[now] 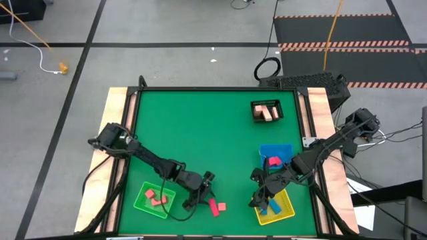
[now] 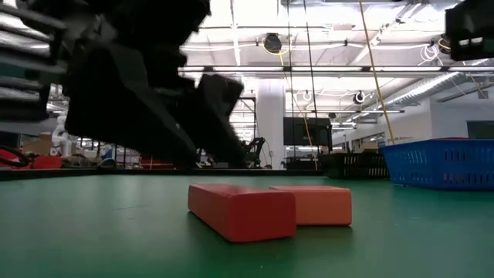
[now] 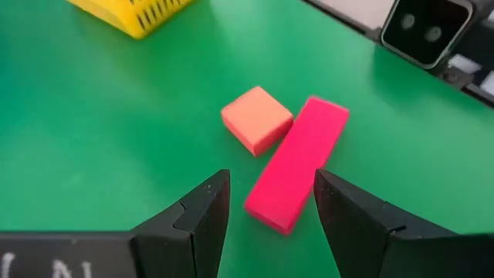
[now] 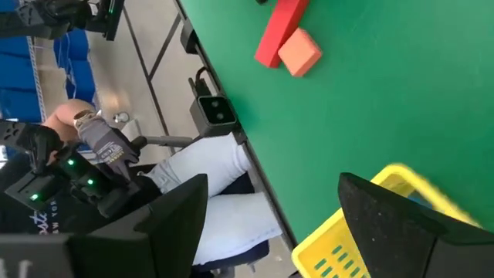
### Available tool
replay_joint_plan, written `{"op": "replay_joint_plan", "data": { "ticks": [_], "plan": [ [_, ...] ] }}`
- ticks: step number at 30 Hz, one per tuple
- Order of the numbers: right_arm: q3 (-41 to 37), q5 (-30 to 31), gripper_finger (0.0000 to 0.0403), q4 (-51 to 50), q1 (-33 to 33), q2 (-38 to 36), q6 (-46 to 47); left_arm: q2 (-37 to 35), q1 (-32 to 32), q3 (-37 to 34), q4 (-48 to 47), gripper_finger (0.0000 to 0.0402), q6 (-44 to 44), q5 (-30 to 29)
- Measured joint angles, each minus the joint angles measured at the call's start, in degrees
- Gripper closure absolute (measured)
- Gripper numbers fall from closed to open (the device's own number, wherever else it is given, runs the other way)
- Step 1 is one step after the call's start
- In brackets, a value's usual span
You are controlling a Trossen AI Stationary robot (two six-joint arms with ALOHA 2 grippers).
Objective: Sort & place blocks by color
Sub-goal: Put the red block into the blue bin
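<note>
The high view shows a green table (image 1: 200, 133) with both arms reaching in near its front edge; the left gripper (image 1: 197, 197) hangs just beside a red bar (image 1: 213, 208) and a pink cube (image 1: 221, 207) that lie on the bare mat between the green tray (image 1: 142, 194) and the yellow tray (image 1: 287, 212); the left wrist view shows its jaws part open, one finger (image 3: 197, 220) on each side of the near end of the red bar (image 3: 297, 164), with the pink cube (image 3: 256, 118) touching the bar's side; whether the fingers touch the bar I cannot tell. Three pink blocks (image 1: 155, 197) lie in the green tray; a pink block (image 1: 273, 162) sits in the blue tray (image 1: 283, 150); tan blocks (image 1: 267, 113) fill the black basket (image 1: 256, 105) at the far right. The right gripper (image 1: 261, 199) hovers over the yellow tray's inner edge, its jaws wide apart and holding nothing in the right wrist view; a person's gloved hand (image 4: 100, 143) shows beyond the table there.
</note>
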Motion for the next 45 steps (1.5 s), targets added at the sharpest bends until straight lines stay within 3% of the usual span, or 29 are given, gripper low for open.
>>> {"op": "replay_joint_plan", "data": {
  "ticks": [8,16,22,33,41,45],
  "plan": [
    [0.0,-0.2,0.0122,0.0,-1.8,0.0,-4.2,4.5,1.1,1.7,0.1,0.0211,-2.8,5.9],
    [0.0,0.0,0.0122,-0.1,-2.9,0.0,-6.6,4.7,1.1,2.2,0.7,0.0211,-0.4,3.9],
    [0.0,0.0,0.0122,-0.1,-2.9,0.0,-6.9,4.5,1.1,2.2,-3.3,0.0211,-4.4,3.8],
    [0.0,0.0,0.0122,-0.2,-3.0,0.0,-8.0,4.4,0.2,2.3,-6.0,0.0285,-6.7,3.3],
    [0.0,0.0,0.0122,-0.2,-2.9,0.0,-8.0,3.9,0.0,2.2,-5.9,0.0293,-3.6,3.4],
    [0.0,0.0,0.0122,-0.2,-2.9,0.0,-8.0,2.3,-0.1,2.0,-7.2,0.0293,-6.8,3.3]
  ]
}}
